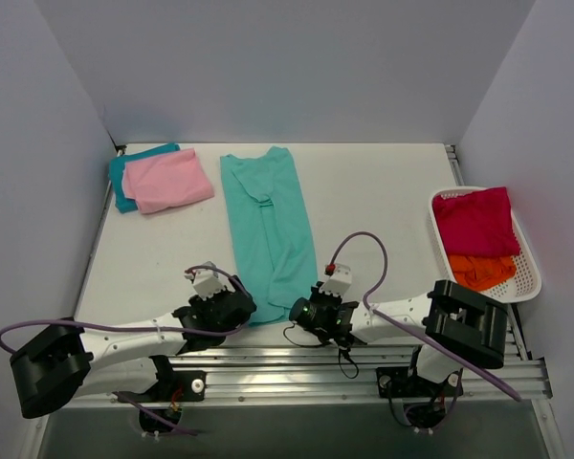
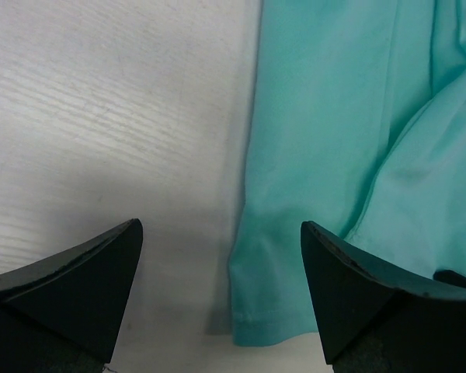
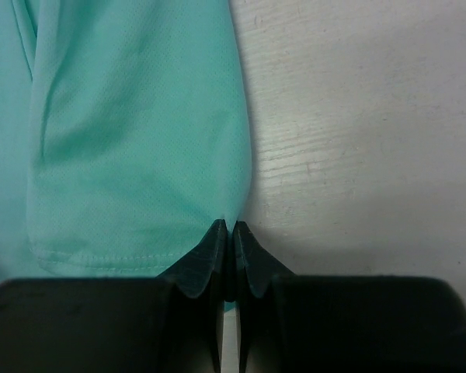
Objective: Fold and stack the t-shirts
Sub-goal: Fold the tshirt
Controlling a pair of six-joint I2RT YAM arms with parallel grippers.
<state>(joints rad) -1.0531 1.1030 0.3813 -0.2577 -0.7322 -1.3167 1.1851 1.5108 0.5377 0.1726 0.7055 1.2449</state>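
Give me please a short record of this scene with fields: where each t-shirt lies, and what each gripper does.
mint green t-shirt: flat at the middle of the table, folded lengthwise into a long strip
pink t-shirt: folded, lying on the folded teal blue t-shirt, far left corner
crimson t-shirt: in the white basket at right, with the orange t-shirt
left gripper: open, over the strip's near left corner
right gripper: shut on the strip's near right edge

Text: we are reading none in any view.
Mint green t-shirt [image 1: 268, 225]: we are making out no print or tag lettering.
Brands, numbers, signs: we are finding none.
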